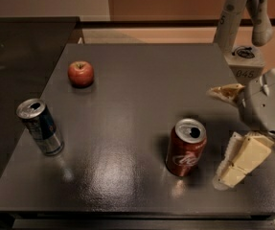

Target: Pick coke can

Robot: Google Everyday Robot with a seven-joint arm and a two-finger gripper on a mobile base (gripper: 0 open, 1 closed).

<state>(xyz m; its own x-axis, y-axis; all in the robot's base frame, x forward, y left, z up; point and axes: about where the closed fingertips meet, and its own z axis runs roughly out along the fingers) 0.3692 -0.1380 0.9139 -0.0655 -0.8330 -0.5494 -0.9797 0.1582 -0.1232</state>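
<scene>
The coke can is dark red with white lettering and a silver opened top. It stands upright on the dark grey table, toward the front right. My gripper is just to the right of the can, low over the table's right edge, open and empty. One cream finger points left behind the can's right side. The other finger hangs above the table beside the can. The can stands left of the fingers, not between them.
A slim blue-and-silver can stands upright near the table's left edge. A red apple sits at the back left. The arm's grey links rise at the back right, beyond the table edge.
</scene>
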